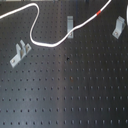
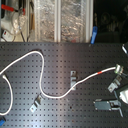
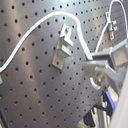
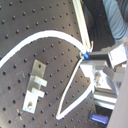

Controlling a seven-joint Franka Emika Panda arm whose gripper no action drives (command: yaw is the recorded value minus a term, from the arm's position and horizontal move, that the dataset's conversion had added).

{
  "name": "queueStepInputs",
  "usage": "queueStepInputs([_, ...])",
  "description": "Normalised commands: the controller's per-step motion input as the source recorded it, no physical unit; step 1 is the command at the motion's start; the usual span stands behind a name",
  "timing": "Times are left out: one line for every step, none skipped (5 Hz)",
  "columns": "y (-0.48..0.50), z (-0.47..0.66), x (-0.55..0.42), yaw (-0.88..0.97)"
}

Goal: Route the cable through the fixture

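Black pegboard table (image 1: 75,95) carried three grey brackets (image 1: 70,22). White cable (image 1: 45,42) snaked across it, passing the middle bracket, its red band (image 1: 101,12) towards the first exterior view's right. Gripper (image 2: 116,102) sat at the second exterior view's right edge; opening unclear. Cluttered shelves (image 2: 60,20) stood behind.

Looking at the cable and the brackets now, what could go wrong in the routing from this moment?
1. The white cable passes the middle bracket on its way; pulling may drag it out or snag it.
2. The gripper sits at the second exterior view's right edge, near the red band; whether it holds the cable is unclear, so the cable may slip.
3. The left bracket is apart from the cable.
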Motion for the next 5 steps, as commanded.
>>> queueStepInputs([0.013,0.0,0.032,0.0])
queueStepInputs([-0.022,0.06,0.008,0.0])
queueStepInputs([-0.269,0.06,-0.082,-0.15])
queueStepInputs([-0.306,0.37,-0.406,-0.59])
queueStepInputs([-0.094,0.0,0.007,-0.24])
